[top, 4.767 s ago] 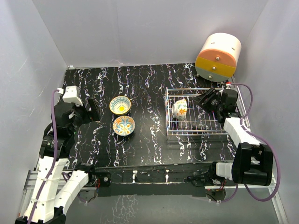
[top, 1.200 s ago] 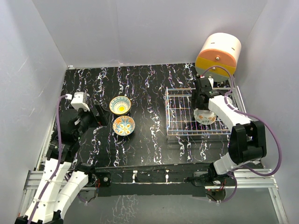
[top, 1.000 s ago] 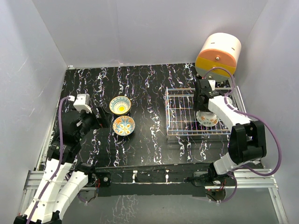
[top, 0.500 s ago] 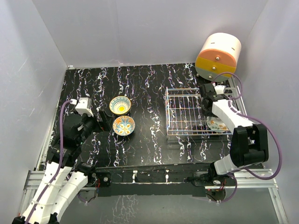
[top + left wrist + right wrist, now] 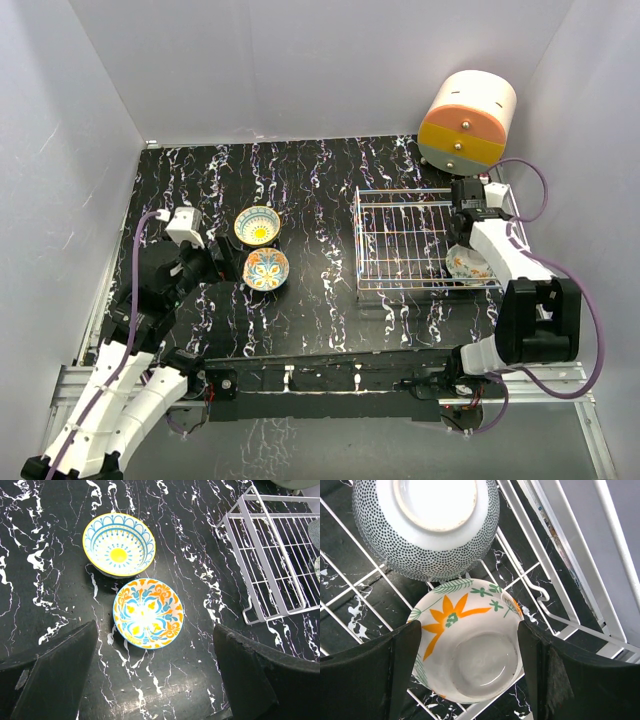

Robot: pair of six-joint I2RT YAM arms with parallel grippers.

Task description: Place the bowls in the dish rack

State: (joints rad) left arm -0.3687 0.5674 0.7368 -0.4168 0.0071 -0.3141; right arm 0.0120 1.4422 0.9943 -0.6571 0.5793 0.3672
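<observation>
Left wrist view: the left tool [image 5: 155, 627] hangs well above the bench [image 5: 310, 200], its two dark fingers spread wide and gripping nothing. The orange-and-blue bowl [image 5: 148, 612] sits mouth up on the bench ahead of the gap. The wide spread probably serves to clear that bowl's rim, so this looks like the next pick. Just beyond it, almost touching, the yellow-centred bowl [image 5: 119, 544] also stands mouth up. Neither is loaded yet, so roughly half the task remains.

Farther right stands the dish rack [image 5: 358, 240], its near-left corner showing at the edge of this view. Most of its wire floor is free. That room is likely kept for the two bowls on the bench.

In the right wrist view the right tool [image 5: 468, 625] is spread narrower than the bowl beneath it and clasps nothing. From above it hangs over the rack's right end, clear of the crockery. Under it the leaf-painted bowl [image 5: 465, 640] lies foot up on the wires at the rack's near right corner. Behind it and touching it, the speckled bowl [image 5: 427, 525] is also turned foot up. Turned over, they would drain, and their rims look steady across the bars. Packing them tight into one end saves space.

Past the rack, at the bench's far right corner, stands the round drawer unit [image 5: 467, 120], which has no part in this job.
</observation>
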